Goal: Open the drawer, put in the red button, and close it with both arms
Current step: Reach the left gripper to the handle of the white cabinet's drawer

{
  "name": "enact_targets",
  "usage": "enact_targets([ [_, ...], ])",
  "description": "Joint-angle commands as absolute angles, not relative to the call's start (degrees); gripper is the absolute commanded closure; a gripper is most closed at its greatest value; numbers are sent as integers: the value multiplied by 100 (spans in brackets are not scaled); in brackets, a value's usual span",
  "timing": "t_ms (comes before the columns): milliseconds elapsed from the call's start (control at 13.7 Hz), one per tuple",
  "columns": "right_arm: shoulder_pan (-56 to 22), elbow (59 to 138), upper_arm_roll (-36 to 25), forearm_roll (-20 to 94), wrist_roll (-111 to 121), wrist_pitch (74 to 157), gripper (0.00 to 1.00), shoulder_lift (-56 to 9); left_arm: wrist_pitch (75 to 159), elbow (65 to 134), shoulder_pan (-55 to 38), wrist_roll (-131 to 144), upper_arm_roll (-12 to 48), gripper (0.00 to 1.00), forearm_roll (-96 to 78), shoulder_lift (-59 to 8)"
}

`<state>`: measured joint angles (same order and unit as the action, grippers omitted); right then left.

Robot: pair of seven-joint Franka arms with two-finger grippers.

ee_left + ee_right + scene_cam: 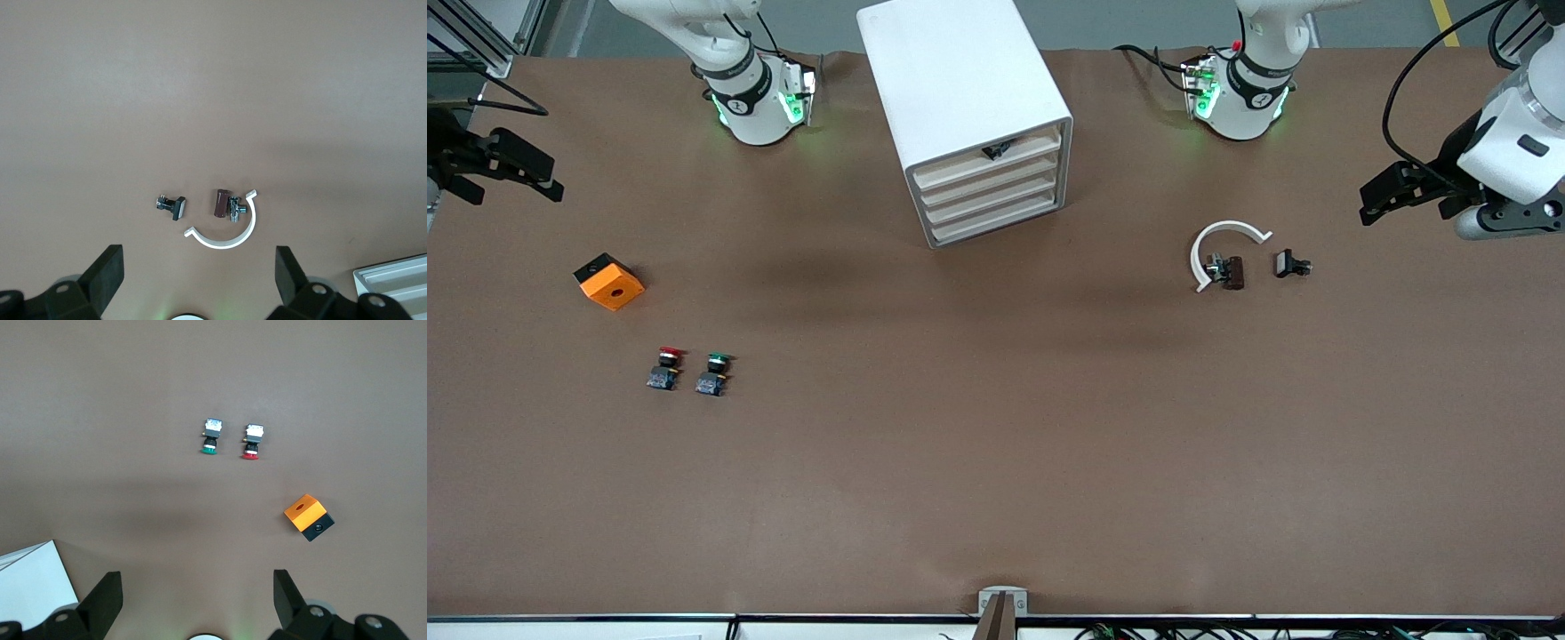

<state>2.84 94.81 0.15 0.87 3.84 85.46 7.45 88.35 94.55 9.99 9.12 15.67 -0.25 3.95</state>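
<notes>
Drawer (989, 174), 2nd from top, is shut in the cabinet (960, 98) between the bases. Left gripper (1392, 191) and right gripper (494, 164) hang wide open, empty, over the table ends. Pinch its handle squarely, pull straight. Red button (665, 367) waits beside the green button (713, 373).

A robotics lab: two bench-mounted arms (738, 98) over a brown-covered table (996, 462).

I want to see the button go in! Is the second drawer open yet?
Shut. The drawer sits flush with the other fronts of the cabinet.
</notes>
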Motion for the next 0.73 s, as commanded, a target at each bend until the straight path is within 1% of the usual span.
enact_targets([
  [0, 272, 9624, 9, 9, 422, 8578, 0, 905, 8728, 9273, 1081, 826, 1591, 0, -26, 316],
  [73, 272, 9624, 9, 9, 422, 8578, 0, 905, 8728, 9220, 1072, 852, 1591, 0, 0, 264],
  [293, 272, 9624, 9, 9, 422, 8578, 0, 896, 8701, 8860, 1002, 861, 1600, 0, 123, -332],
  [659, 290, 9572, 0, 9, 457, 8517, 0, 853, 8938, 8851, 748, 1097, 1635, 0, -104, -1378],
])
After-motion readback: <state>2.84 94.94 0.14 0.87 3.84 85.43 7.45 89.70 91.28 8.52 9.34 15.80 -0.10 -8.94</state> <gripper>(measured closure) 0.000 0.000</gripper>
